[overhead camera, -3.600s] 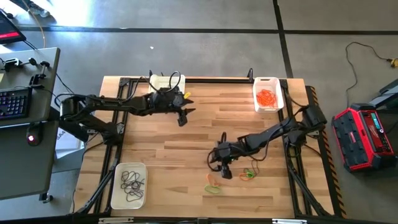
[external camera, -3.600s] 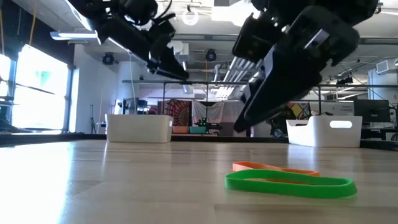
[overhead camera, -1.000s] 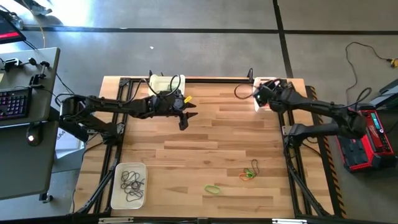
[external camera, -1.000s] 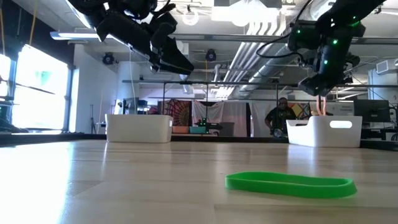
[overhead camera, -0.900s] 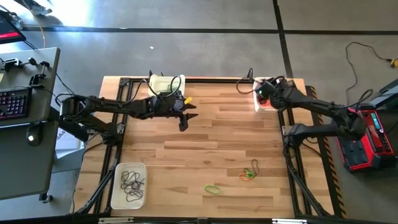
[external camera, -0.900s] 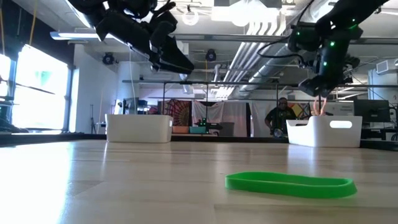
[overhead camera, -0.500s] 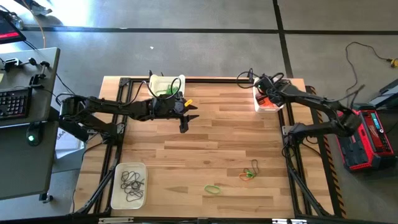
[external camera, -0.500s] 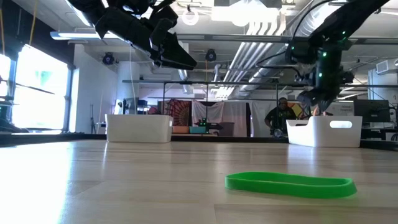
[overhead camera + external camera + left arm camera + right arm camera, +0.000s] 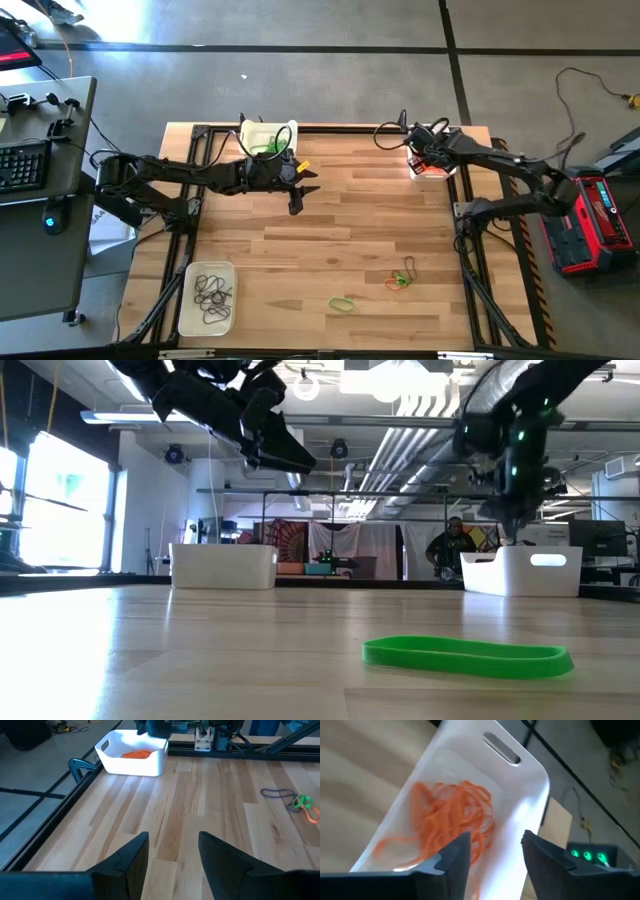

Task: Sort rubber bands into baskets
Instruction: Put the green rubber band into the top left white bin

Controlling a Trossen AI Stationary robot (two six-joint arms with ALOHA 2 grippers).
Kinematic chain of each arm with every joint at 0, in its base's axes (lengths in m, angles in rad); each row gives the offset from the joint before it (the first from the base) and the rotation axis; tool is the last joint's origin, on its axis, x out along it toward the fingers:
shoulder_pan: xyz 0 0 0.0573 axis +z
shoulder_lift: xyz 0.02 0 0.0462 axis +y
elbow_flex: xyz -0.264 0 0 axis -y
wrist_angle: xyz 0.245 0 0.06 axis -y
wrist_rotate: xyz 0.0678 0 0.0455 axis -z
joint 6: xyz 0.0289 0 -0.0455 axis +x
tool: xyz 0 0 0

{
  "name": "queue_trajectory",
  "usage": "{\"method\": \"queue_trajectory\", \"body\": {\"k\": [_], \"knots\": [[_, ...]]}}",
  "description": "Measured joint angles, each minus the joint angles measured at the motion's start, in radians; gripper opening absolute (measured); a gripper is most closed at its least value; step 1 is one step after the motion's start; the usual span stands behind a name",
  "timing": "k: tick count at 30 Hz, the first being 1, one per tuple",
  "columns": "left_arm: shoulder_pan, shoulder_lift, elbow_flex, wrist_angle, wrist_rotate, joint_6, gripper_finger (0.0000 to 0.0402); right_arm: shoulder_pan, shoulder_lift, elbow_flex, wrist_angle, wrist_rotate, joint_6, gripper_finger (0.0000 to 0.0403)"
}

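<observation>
One right hand [image 9: 492,852] spread empty, orange rubber bands [image 9: 447,822] directly below in basket [image 9: 530,775].

Dark jointed arms, black cables, green LEDs

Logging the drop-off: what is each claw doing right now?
Left claw: open, empty, above the table.
Right claw: open, empty, over the basket of orange rubber bands.

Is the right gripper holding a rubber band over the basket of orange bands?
No: in the right wrist view the right gripper's fingers stand apart and empty above the orange rubber bands lying in the basket.
</observation>
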Motion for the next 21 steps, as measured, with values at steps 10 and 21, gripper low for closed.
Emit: {"method": "queue_trajectory", "body": {"k": [10, 21], "knots": [[0.000, 0.000, 0.000, -0.003, 0.000, 0.000, 0.0165, 0.428, -0.182, 0.031, -0.121, -0.424, 0.120, 0.0176], [0.000, 0.000, 0.000, -0.004, 0.002, 0.001, 0.0165, 1.038, -0.110, 0.031, -0.115, -0.609, 0.551, 0.0176]]}}
